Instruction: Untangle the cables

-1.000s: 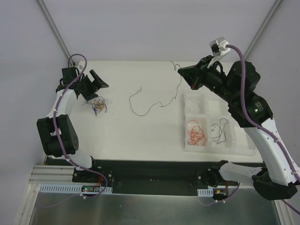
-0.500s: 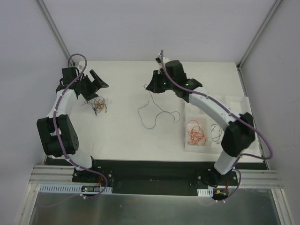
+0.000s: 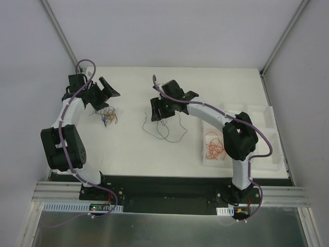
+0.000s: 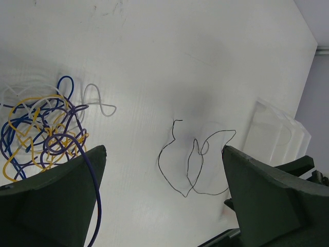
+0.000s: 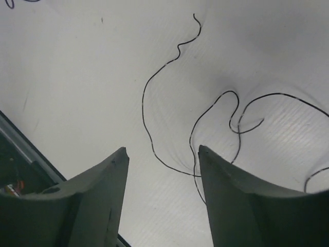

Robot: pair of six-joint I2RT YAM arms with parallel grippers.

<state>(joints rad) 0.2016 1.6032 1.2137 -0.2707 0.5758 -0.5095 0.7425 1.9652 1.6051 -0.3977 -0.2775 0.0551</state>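
A small tangle of blue, yellow, white and purple cables (image 3: 107, 114) (image 4: 38, 128) lies at the table's left. My left gripper (image 3: 105, 96) (image 4: 163, 150) hovers just behind it, open, with nothing between its jaws. One long black cable (image 3: 164, 129) (image 4: 191, 165) (image 5: 149, 131) lies loose in curls on the middle of the table. Right over that cable's far end hangs my right gripper (image 3: 156, 115) (image 5: 162, 149), jaws open and apart from the wire. A bundle of orange-red cables (image 3: 215, 145) rests in the white tray (image 3: 267, 154).
The white compartment tray (image 4: 277, 135) stands at the right of the table, partly covered by the right arm's forearm. A black rail runs along the table's near edge (image 3: 169, 185). Walls close in the left, back and right sides.
The right arm has swung from the back right to the table's middle, dragging the black cable along, and its jaws have opened and let the cable drop. The left arm has stayed put.
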